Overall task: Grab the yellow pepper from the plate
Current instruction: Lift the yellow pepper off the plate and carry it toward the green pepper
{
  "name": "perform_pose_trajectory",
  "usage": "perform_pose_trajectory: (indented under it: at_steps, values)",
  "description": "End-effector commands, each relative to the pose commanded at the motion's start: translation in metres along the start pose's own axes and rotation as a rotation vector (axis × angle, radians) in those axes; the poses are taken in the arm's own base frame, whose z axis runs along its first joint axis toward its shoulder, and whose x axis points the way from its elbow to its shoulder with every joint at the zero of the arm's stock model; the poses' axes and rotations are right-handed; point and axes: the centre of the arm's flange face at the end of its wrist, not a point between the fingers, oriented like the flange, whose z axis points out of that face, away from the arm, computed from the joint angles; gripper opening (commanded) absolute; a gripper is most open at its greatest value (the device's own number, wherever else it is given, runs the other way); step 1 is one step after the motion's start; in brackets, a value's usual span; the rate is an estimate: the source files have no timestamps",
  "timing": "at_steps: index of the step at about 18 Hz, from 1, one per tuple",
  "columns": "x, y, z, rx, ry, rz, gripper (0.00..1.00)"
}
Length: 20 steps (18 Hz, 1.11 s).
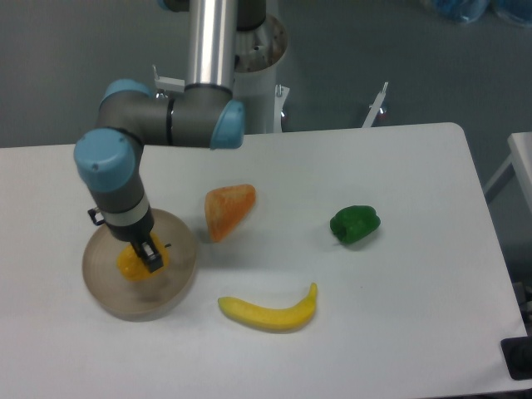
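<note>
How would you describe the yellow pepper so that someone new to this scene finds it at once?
Look at the round tan plate at the table's left side, under the arm. The yellow pepper is the small blocky yellow-orange piece over it, with the gripper on it. Unlike the long curved banana and the larger orange wedge, it is compact.

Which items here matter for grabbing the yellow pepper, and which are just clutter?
In the job: yellow pepper, plate, gripper down at the pepper.
Lying about: orange wedge-shaped piece, green pepper, banana.
</note>
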Motion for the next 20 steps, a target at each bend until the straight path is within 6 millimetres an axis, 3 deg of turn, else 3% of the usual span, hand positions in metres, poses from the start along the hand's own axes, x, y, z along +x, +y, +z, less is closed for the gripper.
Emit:
perform_pose_trajectory:
  at_steps: [6, 13, 20]
  values:
    - [-0.052, 0.092, -0.068, 0.033, 0.068, -0.067, 0.09]
    - [-0.091, 0.168, -0.08, 0.002, 0.111, 0.076, 0.1]
    - [-0.129, 0.246, -0.078, -0.056, 0.131, 0.247, 0.1]
